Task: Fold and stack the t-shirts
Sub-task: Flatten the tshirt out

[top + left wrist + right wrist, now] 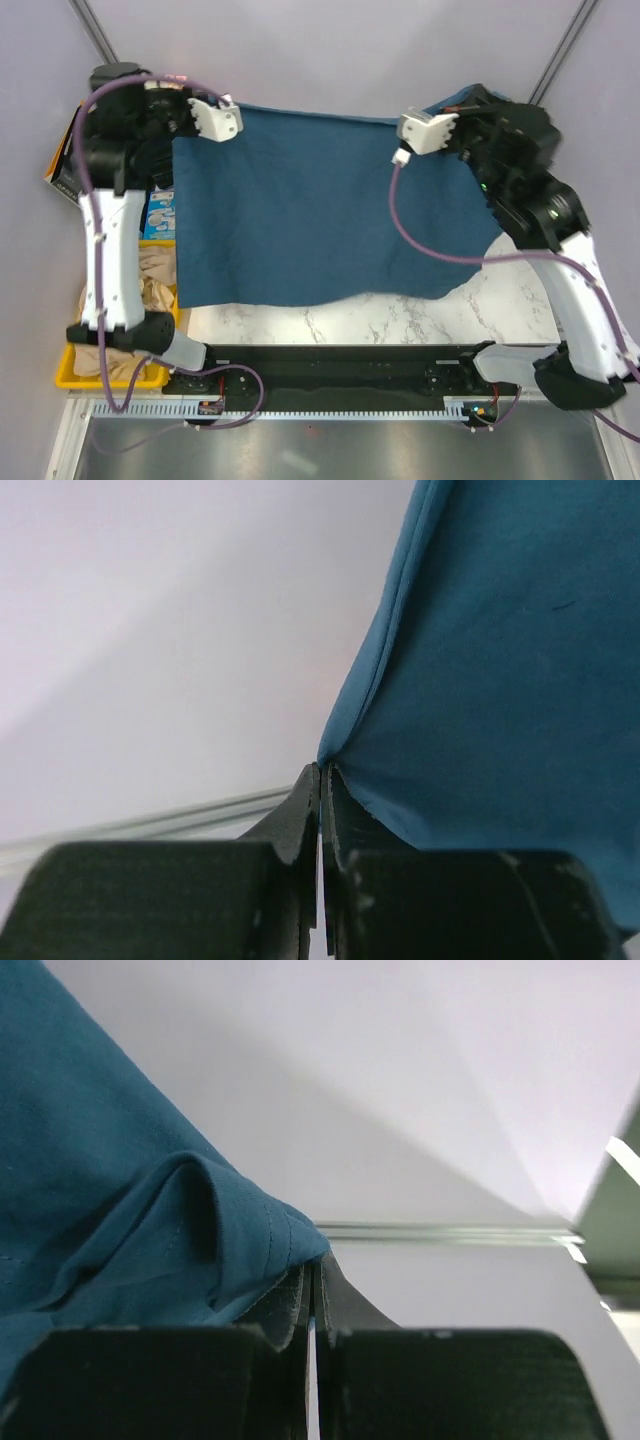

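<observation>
Above the marble bench [400,312], stretched wide between two raised arms: the steel-blue t-shirt [300,200], hanging as a broad sheet, top edge taut, bottom hem wavy and ending short of the bench's near edge. Cannot tell whether the hem touches the bench.

Clamped tight on the top left corner: the left hand [215,118]. In the left wrist view, fingertips [303,815] pressed together with the cloth's edge caught between them.

Closed likewise on the top right part: the right hand [428,130], pinching a bunched, stitched fold of cloth at its tips in the right wrist view.

Crossing in front of the shirt's right part: a purple cable [394,200], looping down from the right hand toward the right arm.

Left of the shirt, partly hidden behind the left arm: a yellow bin [100,378] holding beige cloth [155,285]; beyond the bin, a blue-and-white packet [160,215], a dark box [62,172].

Along the near edge, between the arm bases: a black rail [330,362].
</observation>
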`<state>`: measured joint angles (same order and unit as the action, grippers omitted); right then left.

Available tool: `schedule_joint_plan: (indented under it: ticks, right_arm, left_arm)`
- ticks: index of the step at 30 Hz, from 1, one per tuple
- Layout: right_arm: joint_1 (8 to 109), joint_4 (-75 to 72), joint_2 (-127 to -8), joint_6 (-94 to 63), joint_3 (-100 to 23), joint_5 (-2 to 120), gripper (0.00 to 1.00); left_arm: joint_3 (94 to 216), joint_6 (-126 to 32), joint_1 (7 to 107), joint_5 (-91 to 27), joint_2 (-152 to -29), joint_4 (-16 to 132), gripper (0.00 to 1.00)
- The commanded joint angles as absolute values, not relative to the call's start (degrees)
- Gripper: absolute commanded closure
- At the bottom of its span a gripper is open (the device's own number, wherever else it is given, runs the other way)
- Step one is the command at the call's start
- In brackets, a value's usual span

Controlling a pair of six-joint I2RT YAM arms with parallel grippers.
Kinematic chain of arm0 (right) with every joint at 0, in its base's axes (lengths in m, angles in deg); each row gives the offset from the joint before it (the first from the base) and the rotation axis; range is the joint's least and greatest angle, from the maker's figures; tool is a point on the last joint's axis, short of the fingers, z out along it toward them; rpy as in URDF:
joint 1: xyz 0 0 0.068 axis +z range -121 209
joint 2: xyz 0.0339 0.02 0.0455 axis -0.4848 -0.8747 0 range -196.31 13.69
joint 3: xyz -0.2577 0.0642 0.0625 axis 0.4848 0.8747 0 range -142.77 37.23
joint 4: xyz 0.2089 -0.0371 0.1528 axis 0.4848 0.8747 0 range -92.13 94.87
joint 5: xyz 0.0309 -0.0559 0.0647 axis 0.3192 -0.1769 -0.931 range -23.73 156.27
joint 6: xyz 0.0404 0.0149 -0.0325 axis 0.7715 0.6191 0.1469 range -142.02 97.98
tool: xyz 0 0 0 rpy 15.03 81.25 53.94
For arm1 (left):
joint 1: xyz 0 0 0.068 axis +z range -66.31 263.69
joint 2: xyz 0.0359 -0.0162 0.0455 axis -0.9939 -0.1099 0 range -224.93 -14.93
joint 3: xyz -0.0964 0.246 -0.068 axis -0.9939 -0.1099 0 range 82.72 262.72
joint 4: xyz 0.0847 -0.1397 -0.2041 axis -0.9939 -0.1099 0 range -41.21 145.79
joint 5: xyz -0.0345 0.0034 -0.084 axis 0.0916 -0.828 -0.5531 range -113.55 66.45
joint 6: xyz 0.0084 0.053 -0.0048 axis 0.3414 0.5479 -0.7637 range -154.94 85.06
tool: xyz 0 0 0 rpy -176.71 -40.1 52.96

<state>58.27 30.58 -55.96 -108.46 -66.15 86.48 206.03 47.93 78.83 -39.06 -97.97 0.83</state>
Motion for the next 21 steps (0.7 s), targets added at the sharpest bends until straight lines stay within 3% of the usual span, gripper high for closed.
schedule_joint_plan:
  ticks: [1, 5, 9, 12, 17, 21]
  right_arm:
    - [53.2, 26.1, -66.0, -105.3, -68.4, 82.5, 1.0]
    - [44.1, 13.3, -76.8, -107.5, -79.8, 79.6, 1.0]
    - [38.6, -0.8, -88.3, -109.6, -98.1, 76.3, 1.0]
    - [36.9, -12.5, -93.4, -111.7, -101.9, 73.2, 1.0]
    - [36.7, -14.4, -90.6, -109.2, -99.1, 71.2, 1.0]
    - [36.6, -17.9, -80.6, -109.4, -75.6, 72.1, 1.0]
  left_arm:
    - [212.9, 50.8, 79.5, -36.2, -110.6, -2.3, 0.98]
    - [224.6, 51.0, 79.5, -33.5, -118.8, 9.3, 0.98]
    - [223.8, 51.0, 79.4, -31.0, -120.7, 26.4, 0.98]
    - [222.7, 47.5, 79.3, -29.8, -119.9, 39.0, 0.98]
    - [209.1, 44.7, 79.3, -29.5, -111.4, 57.8, 0.98]
    - [199.7, 47.4, 79.4, -29.8, -107.6, 61.8, 0.98]
